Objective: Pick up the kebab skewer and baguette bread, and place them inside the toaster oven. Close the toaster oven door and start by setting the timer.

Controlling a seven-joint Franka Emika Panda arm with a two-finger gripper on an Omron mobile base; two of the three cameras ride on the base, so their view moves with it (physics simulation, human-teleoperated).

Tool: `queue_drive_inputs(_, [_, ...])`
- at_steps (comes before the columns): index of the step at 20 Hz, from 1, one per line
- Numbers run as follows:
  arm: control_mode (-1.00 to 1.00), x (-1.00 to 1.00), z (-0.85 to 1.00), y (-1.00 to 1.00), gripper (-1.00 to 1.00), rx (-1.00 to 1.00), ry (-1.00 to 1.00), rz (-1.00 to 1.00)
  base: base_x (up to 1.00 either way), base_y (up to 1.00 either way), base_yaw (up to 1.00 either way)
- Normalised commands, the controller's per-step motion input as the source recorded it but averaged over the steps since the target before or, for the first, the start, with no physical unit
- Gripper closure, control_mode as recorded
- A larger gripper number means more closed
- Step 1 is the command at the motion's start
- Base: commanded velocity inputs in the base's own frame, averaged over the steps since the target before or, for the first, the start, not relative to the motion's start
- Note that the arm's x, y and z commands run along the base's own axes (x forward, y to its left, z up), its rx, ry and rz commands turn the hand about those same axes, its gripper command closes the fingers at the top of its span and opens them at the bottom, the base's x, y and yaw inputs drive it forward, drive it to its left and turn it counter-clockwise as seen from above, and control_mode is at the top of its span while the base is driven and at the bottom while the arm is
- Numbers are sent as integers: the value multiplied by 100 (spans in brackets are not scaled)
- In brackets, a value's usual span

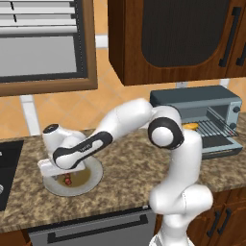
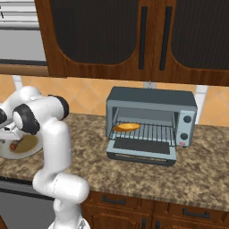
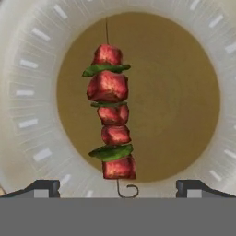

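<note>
Best done by dropping straight down so the stick's meaty middle sits between the fingers, closing across the chunks rather than along the stick, then lifting clear of the rim before swinging right.

Gripper (image 3: 118, 186) spread wide, holding nothing, touching nothing; two dark fingertips (image 3: 44, 187) standing well apart at either side of the hooked end of the kebab skewer (image 3: 111, 115). Poised directly above the skewer, which lies across the brown centre of the plate (image 3: 27, 115), running lengthwise away from the hand, red chunks and green slices threaded along it. Plate resting toward the left end of the worktop (image 1: 129, 173), near its front edge. Further right, toward the back of the worktop, the toaster oven (image 2: 152, 99) with the toaster oven door (image 2: 142, 150) folded down flat. Baguette bread (image 2: 126, 127) already lying on the left part of the wire rack (image 2: 152, 130) inside. Skewer not yet gripped; door and timer not yet dealt with.
</note>
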Motion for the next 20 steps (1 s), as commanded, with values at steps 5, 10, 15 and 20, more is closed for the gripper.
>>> queue_drive_inputs(5, [-100, 14, -2, -3, -100, 0, -4, 0, 0, 0, 0])
queue_drive_inputs(10, [-100, 14, -7, -15, -100, 0, 0, 0, 0, 0, 0])
queue_drive_inputs(15, [-100, 9, -37, -33, -100, 1, 0, 1, 0, 0, 0])
queue_drive_inputs(20, [-100, 11, -33, -12, -100, 2, 0, 0, 0, 0, 0])
